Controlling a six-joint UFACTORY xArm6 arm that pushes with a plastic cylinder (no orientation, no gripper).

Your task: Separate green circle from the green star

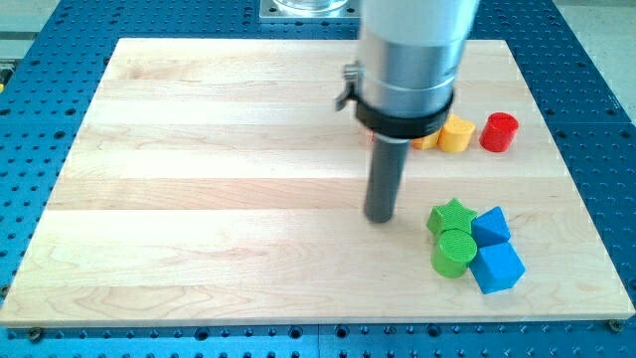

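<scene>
The green circle (454,252) sits near the view's bottom right of the wooden board (199,199). It touches the green star (450,216), which lies just above it. My tip (379,217) rests on the board to the left of the green star, a short gap away, and up-left of the green circle. It touches no block.
Two blue blocks (491,227) (496,267) press against the right side of the green pair. A yellow block (456,133) and a red cylinder (499,132) stand at the upper right. An orange block (426,140) is mostly hidden behind the arm's body (407,65).
</scene>
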